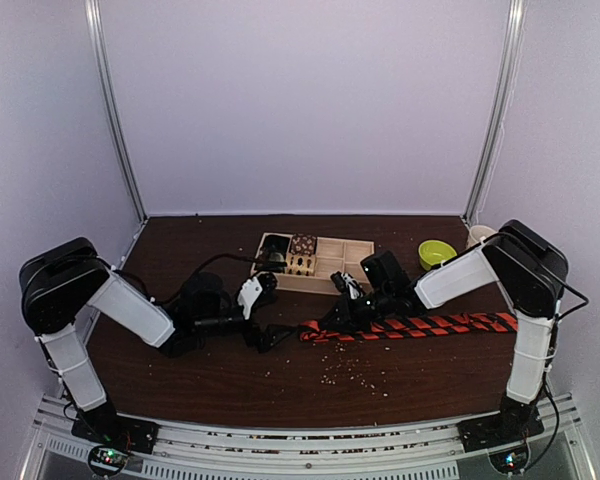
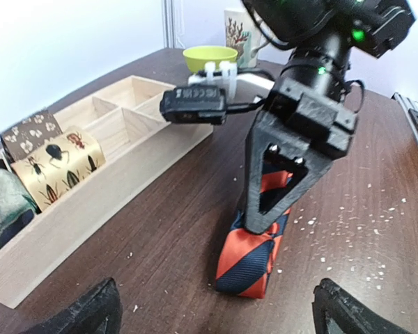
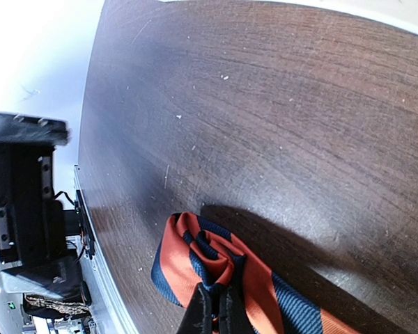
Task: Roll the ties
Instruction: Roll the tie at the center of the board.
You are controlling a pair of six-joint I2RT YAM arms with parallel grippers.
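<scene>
Right wrist view, claw: our right gripper has its fingers pressed together on the folded end of the tie, pinching the first turn.
Tie: orange with dark stripes. The fold rests on the table, and in the top view the rest lies flat in a line toward our right arm.
Left claw: our left gripper is spread wide and empty, low over the table and facing the folded end.
Step in hand: we judge that the roll is barely begun.
Doing it well: we should pinch mid-width and tip the fold over along the strip with its edges in line. Our left claw should steady the roll before the right lets go, or it may spring open.
Nearby: the wooden tray holds patterned rolls just behind the tie. A green bowl stands further right.
</scene>
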